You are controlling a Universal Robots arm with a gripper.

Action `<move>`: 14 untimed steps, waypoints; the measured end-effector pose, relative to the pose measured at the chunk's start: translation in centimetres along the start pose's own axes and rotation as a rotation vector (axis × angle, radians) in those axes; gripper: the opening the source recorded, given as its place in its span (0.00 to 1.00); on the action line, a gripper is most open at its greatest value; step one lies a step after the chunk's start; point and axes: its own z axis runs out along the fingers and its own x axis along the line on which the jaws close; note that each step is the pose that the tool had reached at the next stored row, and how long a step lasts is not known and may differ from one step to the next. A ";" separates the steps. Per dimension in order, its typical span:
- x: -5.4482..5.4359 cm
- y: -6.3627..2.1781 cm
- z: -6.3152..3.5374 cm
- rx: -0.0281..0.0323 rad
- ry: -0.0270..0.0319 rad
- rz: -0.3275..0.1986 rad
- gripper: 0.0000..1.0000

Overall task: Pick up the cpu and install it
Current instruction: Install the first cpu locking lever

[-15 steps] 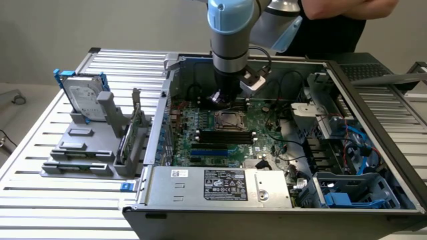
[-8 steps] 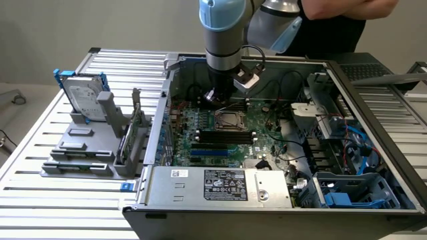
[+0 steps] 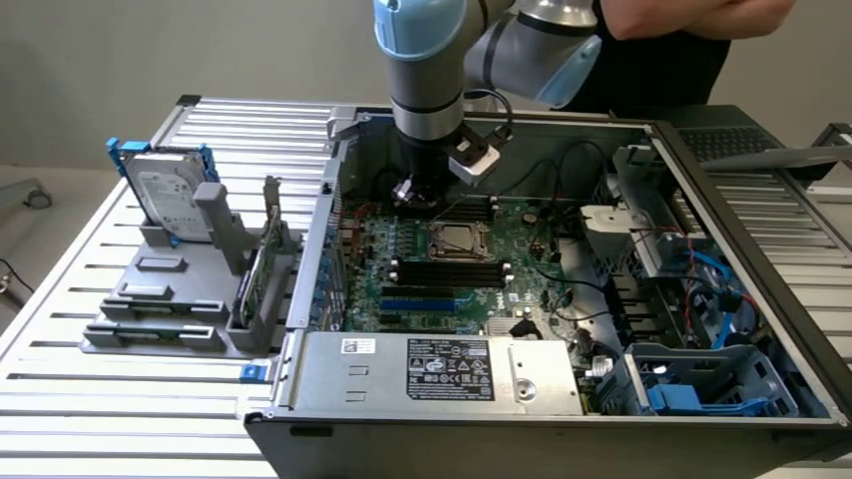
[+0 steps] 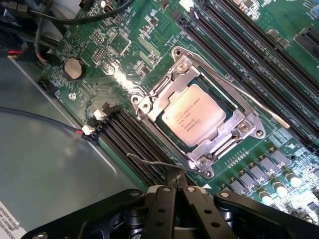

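Pressed together, the jaws of the gripper [image 4: 174,175] hold nothing. The cpu [image 4: 193,119] lies flat inside the socket [image 4: 144,105], likely so it fits snugly. In the exterior view it sits at five o'clock from the gripper.

Ext cam high, obliquely down into open PC case [image 3: 466,454]; my wrist cam close over mobo [image 4: 124,45], socket [image 4: 242,128] in both.
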 end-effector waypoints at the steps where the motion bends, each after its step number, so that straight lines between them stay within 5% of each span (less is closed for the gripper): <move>1: -0.1 -0.07 -0.01 -0.0037 0.0001 -0.001 0.11; 5: -0.2 -0.21 -0.01 -0.0248 -0.0030 -0.007 0.11; 8: -0.2 -0.27 0.10 -0.0404 0.0032 -0.011 0.11; 14: -0.2 -0.67 0.29 -0.0481 0.0116 -0.014 0.11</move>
